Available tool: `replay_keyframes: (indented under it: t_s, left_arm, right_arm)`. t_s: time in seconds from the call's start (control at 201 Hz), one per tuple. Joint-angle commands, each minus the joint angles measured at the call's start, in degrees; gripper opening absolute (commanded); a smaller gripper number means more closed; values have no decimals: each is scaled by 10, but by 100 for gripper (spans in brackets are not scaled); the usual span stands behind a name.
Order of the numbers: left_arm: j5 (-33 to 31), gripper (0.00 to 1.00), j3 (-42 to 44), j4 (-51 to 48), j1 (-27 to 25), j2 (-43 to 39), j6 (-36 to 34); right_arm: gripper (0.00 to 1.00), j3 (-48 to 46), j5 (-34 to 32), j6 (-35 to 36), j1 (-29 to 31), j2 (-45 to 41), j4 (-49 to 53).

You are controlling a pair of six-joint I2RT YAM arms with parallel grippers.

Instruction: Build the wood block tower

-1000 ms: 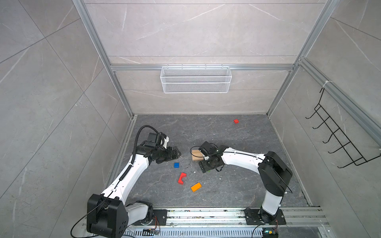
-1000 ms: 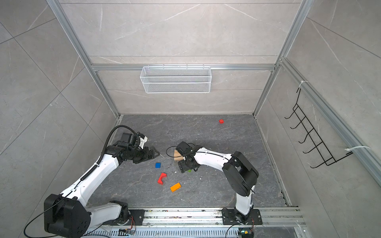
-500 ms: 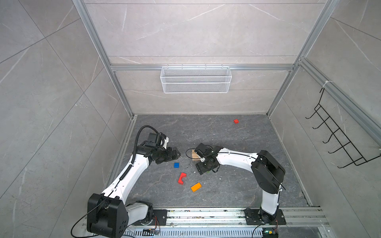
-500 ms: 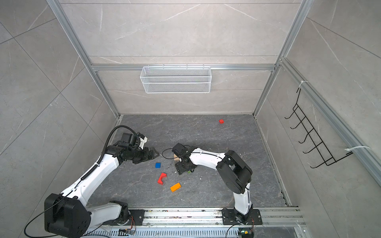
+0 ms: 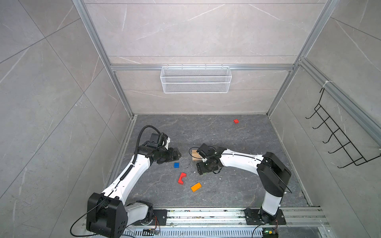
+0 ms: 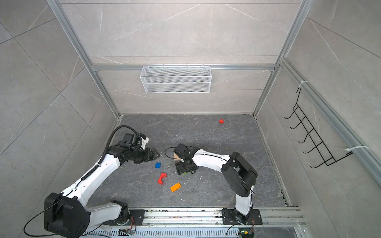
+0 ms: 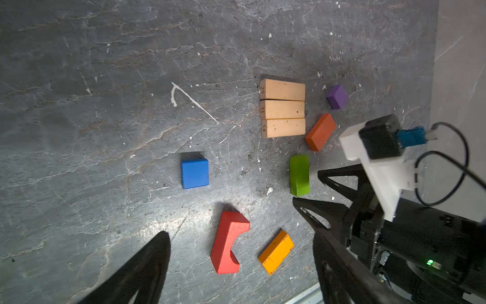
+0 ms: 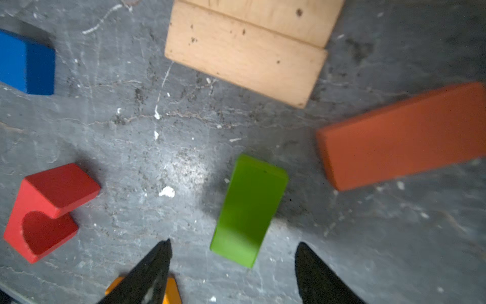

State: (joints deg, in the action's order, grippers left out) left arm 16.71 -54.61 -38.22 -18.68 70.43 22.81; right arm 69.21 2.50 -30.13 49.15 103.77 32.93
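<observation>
Nearest the rail (image 5: 206,214), the orange block (image 5: 196,187), red arch (image 5: 181,178) and blue block (image 5: 176,165) lie loose and apart on the floor (image 5: 237,185), none shifted in the last second. The left gripper (image 5: 178,155) hangs by the blue block, fingers spread and empty, about where it was.

The change is on the right. The right gripper (image 8: 233,243) has eased a little toward the rail and the left arm, and the green block (image 8: 249,208) now lines up between its spread fingers, not pinched. I judge green to be the next pick, to go onto the base.

The tower is only that base so far: three tan bars (image 7: 282,108) touching side by side mid-floor, nothing on them. Near them lie the slab (image 7: 320,131) and purple cube (image 7: 337,96). A small red block (image 5: 236,121) sits far off by the back wall (image 5: 195,103).
</observation>
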Motion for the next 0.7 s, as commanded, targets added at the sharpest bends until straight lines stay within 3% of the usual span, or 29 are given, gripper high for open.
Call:
replay_keyframes:
  t_s: [0.0,0.279,0.458,0.692]
  left_arm:
    - [-37,86,-15,7,-34,-2,17]
    - [-56,83,-26,38,-100,29,49]
    - [-86,75,-42,49,-142,70,82]
    - [-135,73,-58,70,-197,110,123]
  right_arm:
    - [69,-21,-46,-43,-7,-49,-14]
    - [84,-95,-46,-77,-33,-111,-78]
    - [97,-161,-32,-86,-58,-163,-147]
    - [98,-221,9,-120,-95,-216,-208]
